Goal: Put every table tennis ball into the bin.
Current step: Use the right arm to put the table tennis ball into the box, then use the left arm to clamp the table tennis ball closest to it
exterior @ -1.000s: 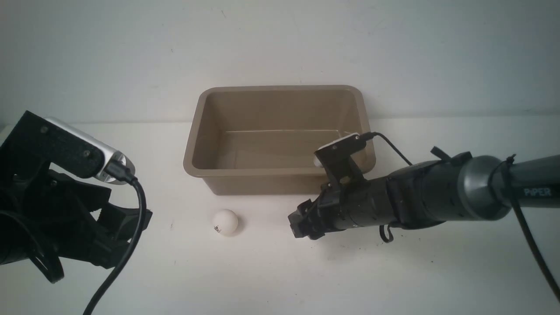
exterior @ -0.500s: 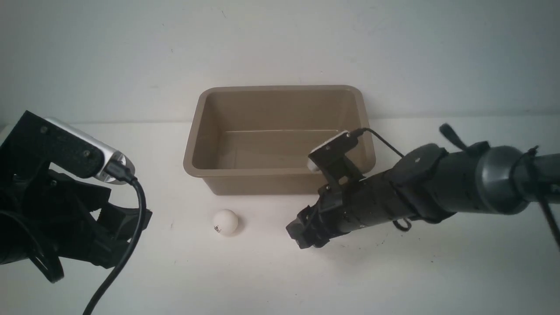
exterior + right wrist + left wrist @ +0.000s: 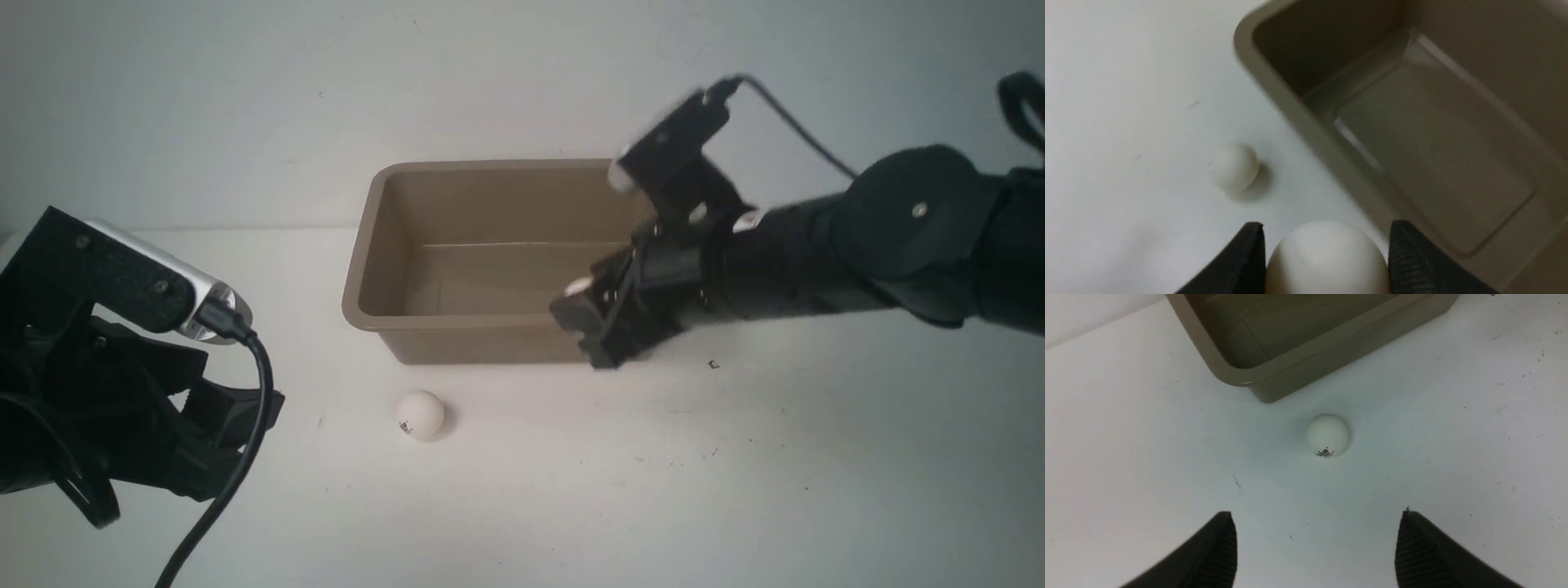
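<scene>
The right hand (image 3: 1327, 227) pinches one table tennis ball (image 3: 1327, 261) and hangs tilted by the near right corner of the bin (image 3: 359, 282), whose open floor lies at its 10 o'clock. The left hand (image 3: 1314, 543) rests spread high over the worktop (image 3: 735, 490). The second ball (image 3: 421, 415) sits at its 3 o'clock, just before the bin's near wall.

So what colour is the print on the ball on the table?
Dark, almost black, on the white ball; clearest in left wrist view.
</scene>
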Available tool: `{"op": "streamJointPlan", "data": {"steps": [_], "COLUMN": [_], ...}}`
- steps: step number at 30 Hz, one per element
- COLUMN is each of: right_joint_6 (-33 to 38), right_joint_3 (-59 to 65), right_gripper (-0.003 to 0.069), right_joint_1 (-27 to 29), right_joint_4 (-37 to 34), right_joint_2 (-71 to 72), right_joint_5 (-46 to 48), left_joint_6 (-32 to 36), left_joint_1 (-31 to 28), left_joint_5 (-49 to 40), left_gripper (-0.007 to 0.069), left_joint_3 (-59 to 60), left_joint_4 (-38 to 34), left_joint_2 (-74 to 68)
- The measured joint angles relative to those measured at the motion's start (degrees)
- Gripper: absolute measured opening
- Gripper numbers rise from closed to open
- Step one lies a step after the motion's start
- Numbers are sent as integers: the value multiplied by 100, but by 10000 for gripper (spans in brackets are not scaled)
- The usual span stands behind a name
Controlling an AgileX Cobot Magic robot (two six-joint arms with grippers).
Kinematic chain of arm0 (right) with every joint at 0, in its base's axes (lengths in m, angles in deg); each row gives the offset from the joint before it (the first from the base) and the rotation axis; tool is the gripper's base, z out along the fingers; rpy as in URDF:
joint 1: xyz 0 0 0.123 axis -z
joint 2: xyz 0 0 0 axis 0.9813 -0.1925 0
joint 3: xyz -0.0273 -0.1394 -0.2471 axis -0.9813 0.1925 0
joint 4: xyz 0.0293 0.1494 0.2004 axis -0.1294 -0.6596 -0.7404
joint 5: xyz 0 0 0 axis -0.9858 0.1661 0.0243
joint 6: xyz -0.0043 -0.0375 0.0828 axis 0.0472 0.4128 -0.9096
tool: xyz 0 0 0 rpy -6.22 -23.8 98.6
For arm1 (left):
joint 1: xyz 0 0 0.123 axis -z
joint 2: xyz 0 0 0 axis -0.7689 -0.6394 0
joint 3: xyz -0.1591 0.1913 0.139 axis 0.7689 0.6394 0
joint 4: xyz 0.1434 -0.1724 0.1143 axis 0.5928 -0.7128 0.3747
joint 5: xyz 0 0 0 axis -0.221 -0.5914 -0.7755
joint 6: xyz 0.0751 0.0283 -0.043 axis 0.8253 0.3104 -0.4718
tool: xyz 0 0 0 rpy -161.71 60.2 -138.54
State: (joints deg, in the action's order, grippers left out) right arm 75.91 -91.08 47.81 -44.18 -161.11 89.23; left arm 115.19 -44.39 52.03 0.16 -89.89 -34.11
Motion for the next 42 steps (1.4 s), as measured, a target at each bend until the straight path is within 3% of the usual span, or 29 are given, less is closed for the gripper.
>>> {"op": "streamJointPlan", "data": {"steps": [5, 15, 17, 18, 19, 21, 24, 29, 35, 42], "right_joint_6": [214, 718, 757, 780, 786, 823, 889, 1057, 1116, 1118], "right_joint_3": [-644, -1269, -1301, -1301, -1301, -1301, -1301, -1301, -1305, -1305], "right_gripper": [351, 363, 430, 517, 529, 642, 680, 689, 650, 608], "right_joint_1": [147, 596, 617, 617, 617, 617, 617, 617, 617, 617], "right_joint_4": [0, 75, -6, -59, -66, -109, -127, -155, -171, -171], "right_joint_2": [-709, -1756, -1700, -1636, -1628, -1497, -1226, -635, -48, -24], "right_joint_5": [-583, -537, -604, -717, -734, -922, -1123, -1295, -1121, -801], "left_joint_6": [0, 199, 200, 213, 213, 253, 578, 1684, 3236, 4518], "left_joint_1": [0, 0, 0, 0, 0, 0, 29, 48, 48, 48], "left_joint_5": [0, -67, -151, -176, -176, -176, -182, -145, 164, 662], "left_gripper": [468, 468, 468, 468, 468, 468, 468, 479, 557, 563], "left_joint_3": [0, 0, -12, -12, -12, -12, -22, -45, -52, -70], "left_joint_4": [-32, -235, -287, -301, -301, -365, -644, -1516, -3308, -5073], "left_joint_2": [0, -13, -61, -136, -136, -290, -582, -1305, -2490, -3387]}}
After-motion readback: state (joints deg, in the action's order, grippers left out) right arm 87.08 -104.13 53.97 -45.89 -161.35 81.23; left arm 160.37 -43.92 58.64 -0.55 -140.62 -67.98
